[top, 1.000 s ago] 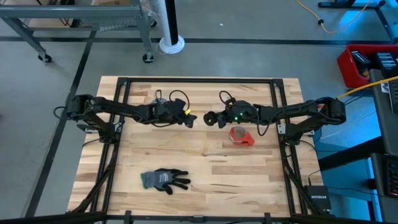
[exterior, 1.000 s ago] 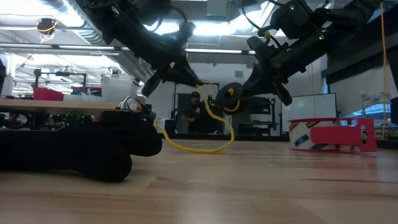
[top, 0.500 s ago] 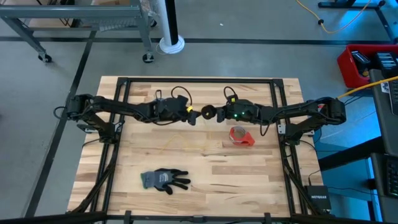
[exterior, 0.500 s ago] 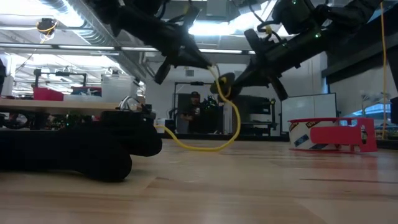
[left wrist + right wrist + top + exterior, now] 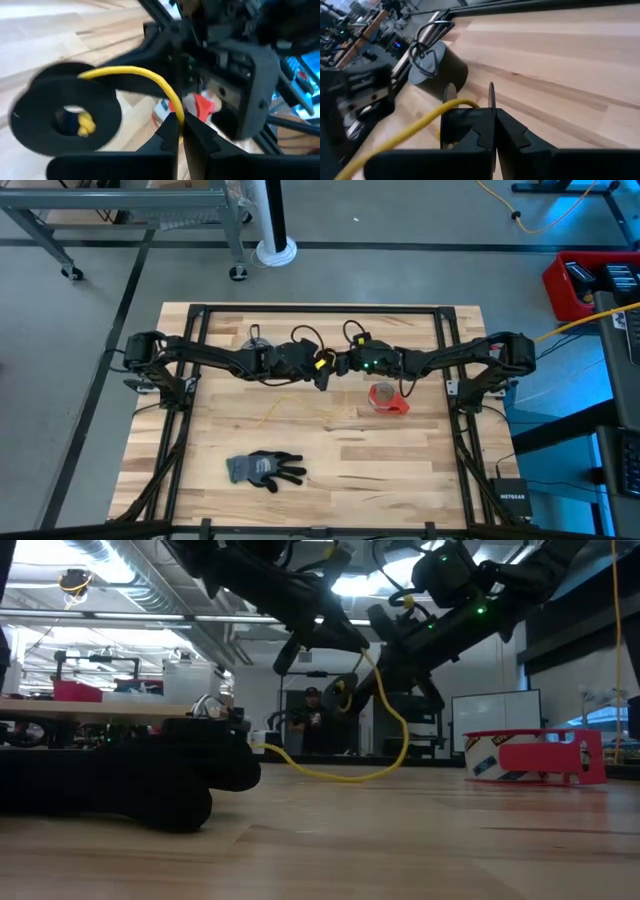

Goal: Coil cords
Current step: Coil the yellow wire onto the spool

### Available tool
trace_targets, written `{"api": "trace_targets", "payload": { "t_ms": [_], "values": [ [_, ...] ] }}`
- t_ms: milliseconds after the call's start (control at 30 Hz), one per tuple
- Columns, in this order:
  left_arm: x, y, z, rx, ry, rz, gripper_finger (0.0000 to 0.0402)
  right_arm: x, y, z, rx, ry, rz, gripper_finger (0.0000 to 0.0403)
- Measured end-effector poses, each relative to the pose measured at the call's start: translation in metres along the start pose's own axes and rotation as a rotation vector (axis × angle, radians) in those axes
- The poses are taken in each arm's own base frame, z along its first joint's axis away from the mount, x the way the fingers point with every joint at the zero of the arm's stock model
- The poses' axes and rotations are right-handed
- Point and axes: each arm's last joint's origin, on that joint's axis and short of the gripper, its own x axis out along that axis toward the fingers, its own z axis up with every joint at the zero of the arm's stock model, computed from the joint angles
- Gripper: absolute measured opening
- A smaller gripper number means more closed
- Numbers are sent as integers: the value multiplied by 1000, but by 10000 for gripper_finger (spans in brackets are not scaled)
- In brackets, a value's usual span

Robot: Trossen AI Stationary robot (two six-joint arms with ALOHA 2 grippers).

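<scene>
Left tool (image 5: 179,131): raised above the middle of the desk, fingers pinched shut on the yellow cord (image 5: 150,80), tip to tip with the right tool.
Right tool (image 5: 492,127): raised just beside the left one, fingers closed tight on the thin edge of a black spool (image 5: 67,115).
Black spool: flat round disc with a hole at its centre, yellow cord end showing in that hole; held in the air, clear of the wood.
Yellow cord: runs from the spool in an arc to the left tool, then hangs in a loose loop (image 5: 385,745) down to the desk and trails along the wood toward the near left as a thin line (image 5: 285,402).
Black wire (image 5: 258,340): thin loops on top of the dark cylinder on the far side of the desk, behind the left arm.
Red tape roll (image 5: 386,399): flat on the desk just near of the right tool, apart from it.
Grey-black glove (image 5: 263,469): on the near left part of the desk, well apart from both tools.
Desk (image 5: 400,470): pale wooden planks inside a black frame.
Dark cylinder (image 5: 440,67): upright on the desk, with thin black wire loops on top.
Room behind: a person (image 5: 312,720) far off, seen between the two arms in the low view.
</scene>
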Motion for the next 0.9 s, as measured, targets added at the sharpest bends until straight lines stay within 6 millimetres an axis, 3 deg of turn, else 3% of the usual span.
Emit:
{"api": "trace_targets", "payload": {
  "t_ms": [567, 900],
  "values": [
    [-9, -4, -34, 124, 62, 216, 5, -6, 12, 14, 52, -121, 102, 7],
    [-17, 3, -46, 141, -8, 449, 5, -21, 15, 20, 37, -55, 116, 7]
  ]
}}
